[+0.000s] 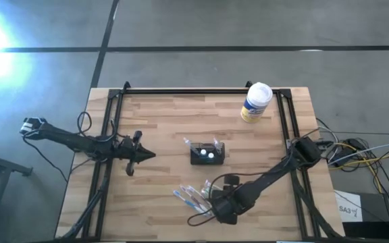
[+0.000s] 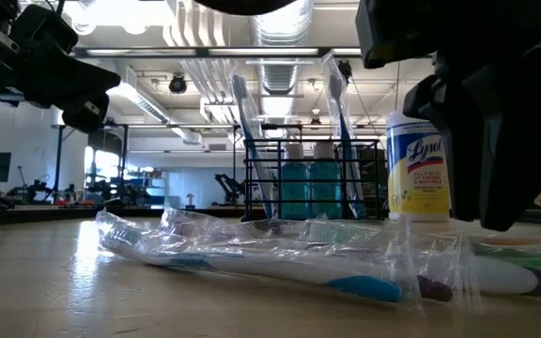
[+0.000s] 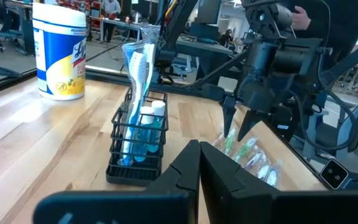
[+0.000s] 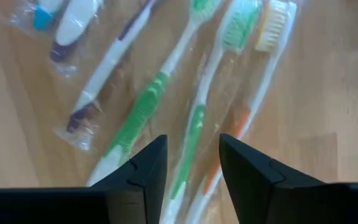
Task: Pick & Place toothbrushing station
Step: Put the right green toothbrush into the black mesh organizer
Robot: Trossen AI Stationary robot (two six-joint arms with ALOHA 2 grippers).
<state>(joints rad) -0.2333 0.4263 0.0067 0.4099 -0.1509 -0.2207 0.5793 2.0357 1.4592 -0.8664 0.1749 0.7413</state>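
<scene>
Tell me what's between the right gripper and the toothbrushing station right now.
Only bare wood, in the high view. The right gripper hangs open over the wrapped toothbrushes; the toothbrushing station stands apart from them, mid-table.

L arm is held up above the table along its left side, left gripper (image 1: pixel 142 154) w/ fingers pressed together, pointing inward. R arm is reaching in from the right edge, right gripper (image 4: pixel 191 163) facing down, fingers standing apart.

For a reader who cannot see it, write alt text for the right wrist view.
The right gripper hangs open above several plastic-wrapped toothbrushes lying side by side on the wooden table, holding nothing. Green, orange and purple handles show through the wrapping.
</scene>
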